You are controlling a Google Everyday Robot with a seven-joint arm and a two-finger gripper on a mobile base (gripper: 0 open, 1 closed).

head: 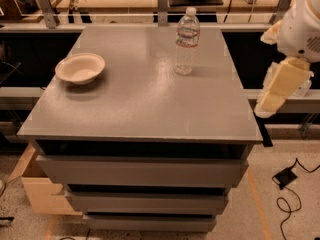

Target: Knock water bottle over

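The water bottle (187,41) stands upright at the far right of the grey table top (150,104). It is clear and ribbed, with a white cap and a red-and-white label band. My gripper (274,93), with cream-coloured fingers pointing down and left, hangs off the table's right edge, level with its front half. It is well in front of and to the right of the bottle and touches nothing.
A white bowl (80,68) sits on the left of the table. Open drawers (140,171) stick out below the front edge. A rail with posts (162,6) runs behind the table. Cables (287,184) lie on the floor at right.
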